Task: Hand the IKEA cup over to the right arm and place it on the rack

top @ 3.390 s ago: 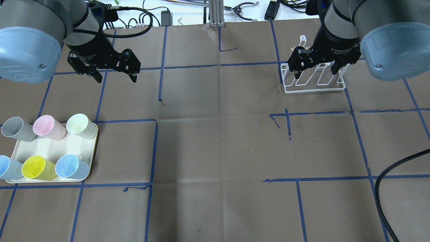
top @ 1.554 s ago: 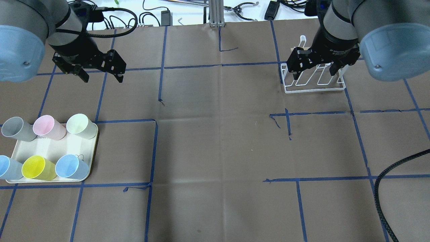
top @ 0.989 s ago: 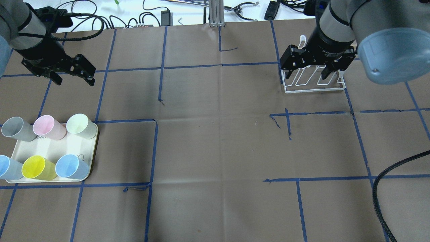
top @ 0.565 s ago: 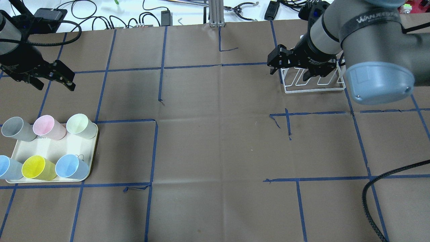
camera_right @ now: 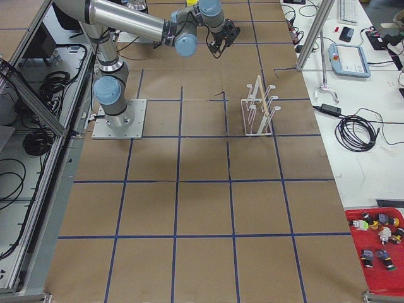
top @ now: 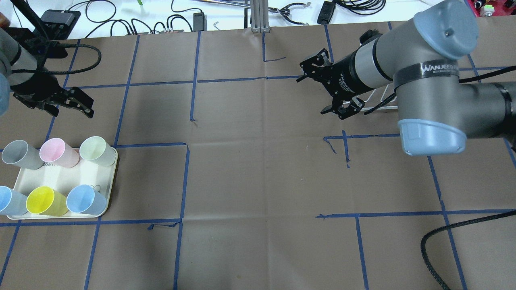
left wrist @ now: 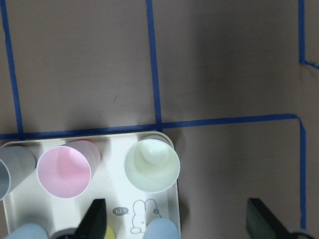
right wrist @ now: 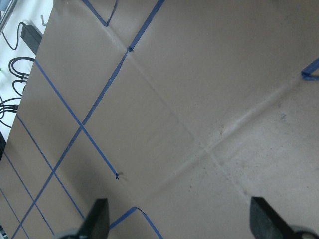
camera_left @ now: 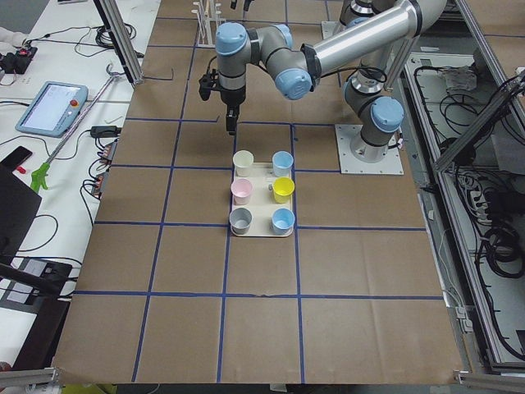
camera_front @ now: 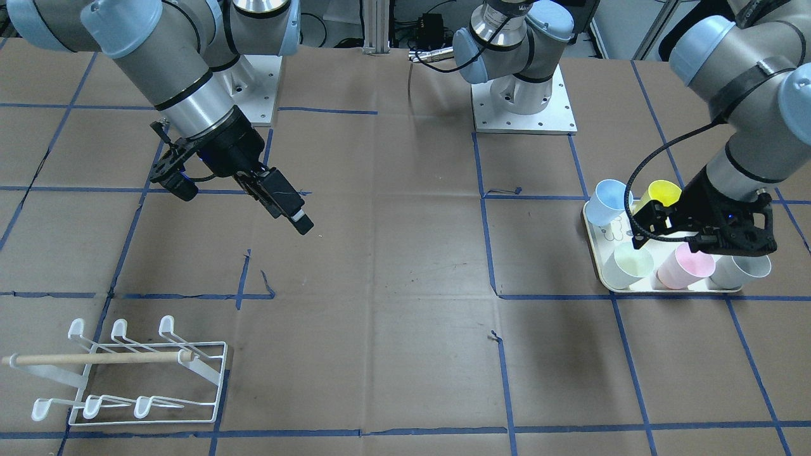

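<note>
Several IKEA cups stand on a cream tray [top: 60, 177]; among them are a pink one [top: 56, 152], a pale green one [top: 96, 150] and a yellow one [top: 44, 200]. My left gripper [top: 70, 113] hangs open just behind the tray, holding nothing. In the left wrist view the pale green cup [left wrist: 151, 165] and pink cup [left wrist: 64, 172] lie ahead of the open fingers [left wrist: 94, 219]. My right gripper [top: 312, 95] is open and empty, turned sideways over bare table left of the rack. The white wire rack [camera_front: 127, 373] stands empty, mostly hidden behind the right arm in the overhead view.
Brown paper with blue tape lines covers the table [top: 258, 169]. A black ribbed hose [top: 443, 237] curls at the near right. Cables and tools [top: 173, 16] lie along the far edge.
The left gripper has moved left and nearer the tray of cups. The right arm has swung away from the rack toward the table's middle, its gripper now turned sideways. Both stay open.
</note>
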`<action>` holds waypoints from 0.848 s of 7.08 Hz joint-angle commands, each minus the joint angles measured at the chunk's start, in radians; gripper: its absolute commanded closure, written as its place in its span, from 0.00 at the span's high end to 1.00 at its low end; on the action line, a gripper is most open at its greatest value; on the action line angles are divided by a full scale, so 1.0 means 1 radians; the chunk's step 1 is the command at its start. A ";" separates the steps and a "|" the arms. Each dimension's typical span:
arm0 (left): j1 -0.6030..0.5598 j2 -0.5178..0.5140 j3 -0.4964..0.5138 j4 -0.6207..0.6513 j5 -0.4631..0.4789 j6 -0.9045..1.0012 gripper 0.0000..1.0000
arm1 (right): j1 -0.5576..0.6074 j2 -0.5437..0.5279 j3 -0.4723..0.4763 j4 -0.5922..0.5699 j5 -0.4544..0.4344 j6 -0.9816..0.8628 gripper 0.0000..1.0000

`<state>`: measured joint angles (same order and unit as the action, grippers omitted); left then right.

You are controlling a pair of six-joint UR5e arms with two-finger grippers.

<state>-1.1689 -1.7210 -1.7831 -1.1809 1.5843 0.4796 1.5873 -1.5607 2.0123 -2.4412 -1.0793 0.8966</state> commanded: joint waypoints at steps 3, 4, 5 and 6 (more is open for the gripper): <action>0.003 -0.029 -0.194 0.179 0.005 -0.001 1.00 | 0.005 0.016 0.160 -0.628 0.137 0.015 1.00; 0.005 -0.031 -0.225 0.203 0.005 -0.001 1.00 | 0.005 0.024 0.160 -0.628 0.140 0.015 1.00; 0.008 -0.037 -0.255 0.245 0.008 -0.001 1.00 | 0.005 0.025 0.160 -0.630 0.140 0.013 1.00; 0.008 -0.060 -0.272 0.300 0.011 -0.001 1.00 | 0.005 0.027 0.160 -0.631 0.140 0.013 1.00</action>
<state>-1.1624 -1.7618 -2.0280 -0.9389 1.5919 0.4786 1.5922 -1.5370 2.1715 -3.0661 -0.9415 0.9102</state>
